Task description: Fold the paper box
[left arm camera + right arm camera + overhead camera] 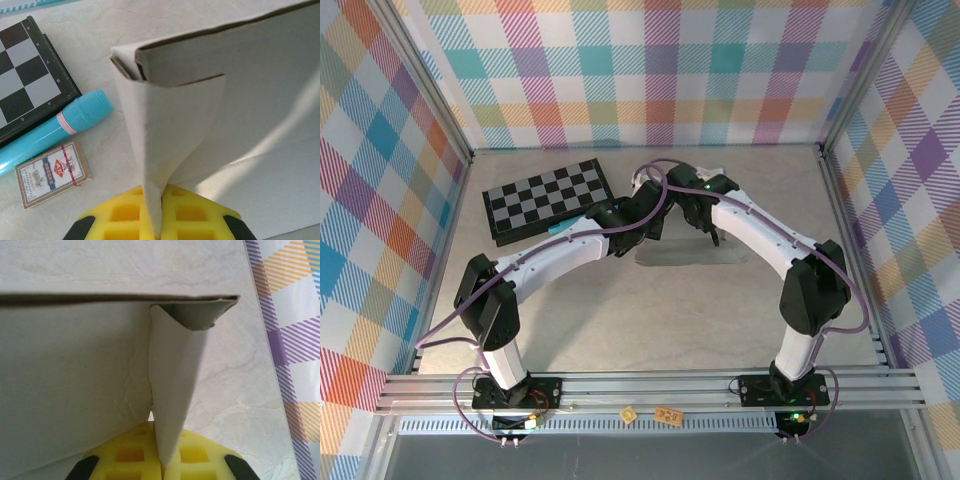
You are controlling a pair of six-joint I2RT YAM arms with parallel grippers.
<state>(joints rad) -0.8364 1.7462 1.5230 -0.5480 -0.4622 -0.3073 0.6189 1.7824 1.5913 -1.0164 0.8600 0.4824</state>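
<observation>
Roughly mid-way up the pale stone-look bench [620, 330], under the two meeting wrists: the plain white thin-card paper box [235, 95], mostly hidden from above by the arms. Pinched at both ends. Closed tight on it, the left claw [159, 222], yellow waffle-patterned pads [125, 215] pressed onto a thin upright end flap. Flap rising straight out of that claw, curling at the top into a folded corner, the long side panel running off to the right. Likewise clamped hard on the opposite end flap, the right claw [160, 462], card squeezed between its yellow faces, the long panel stretching away to the left, a brown raw edge along the top. Box directly ahead of each claw and touching it, wall standing up from the bench. Left of the box and apart from it: a black-and-grey folding checkerboard [25, 85] lying flat, a turquoise plastic cylinder [75, 120] with a pink band along the board's near edge, and a small printed pack of cards [52, 172] bound by a red band, near the cylinder. Right of the box, bench surface and then the pastel plaid wall [295, 315].
</observation>
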